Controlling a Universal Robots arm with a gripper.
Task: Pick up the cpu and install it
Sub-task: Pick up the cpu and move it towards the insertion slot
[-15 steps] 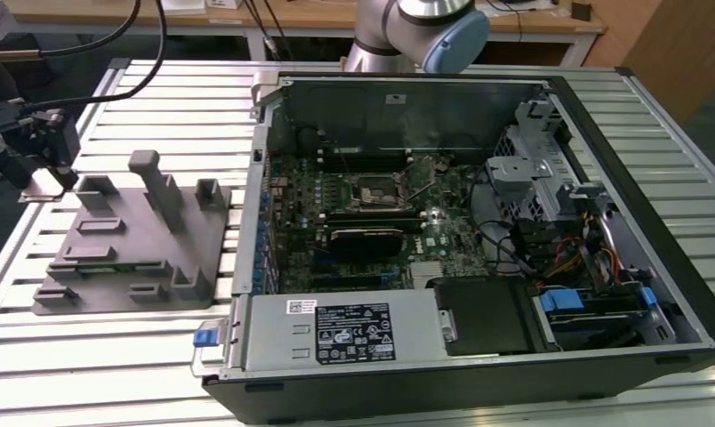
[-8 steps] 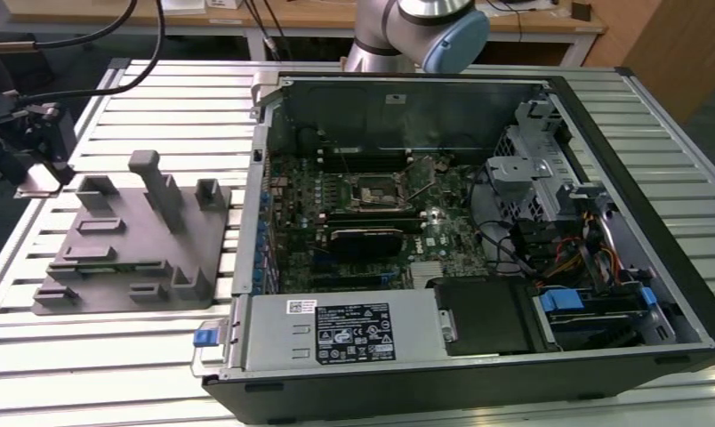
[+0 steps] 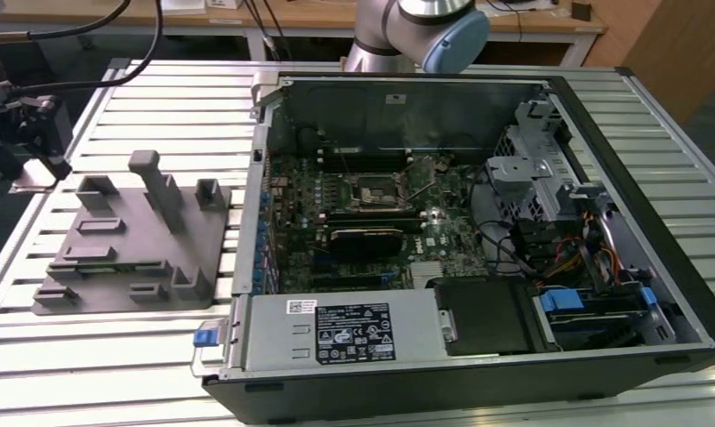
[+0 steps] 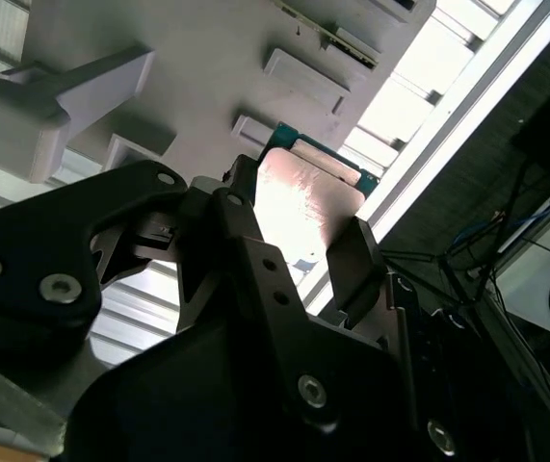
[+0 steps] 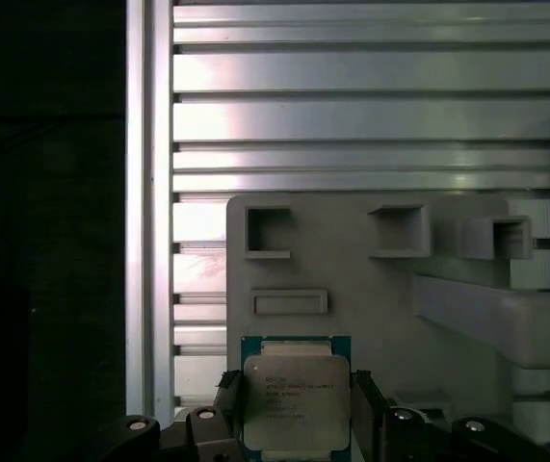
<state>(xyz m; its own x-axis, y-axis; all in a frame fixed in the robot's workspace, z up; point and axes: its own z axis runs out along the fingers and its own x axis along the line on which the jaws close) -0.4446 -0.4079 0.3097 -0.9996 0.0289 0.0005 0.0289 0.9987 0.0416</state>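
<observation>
Hand (image 5: 299, 412) grips the cpu (image 5: 297, 385) by opposite edges at the grey fixture (image 5: 390, 279), likely to keep it level.

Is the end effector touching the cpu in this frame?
Touching. In the first wrist view the end effector has its fingers pressed against opposite edges of the cpu, with no gap showing on either side.

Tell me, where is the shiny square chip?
In the first wrist view the cpu is gripped in the claw, with the grey fixture behind it.
</observation>
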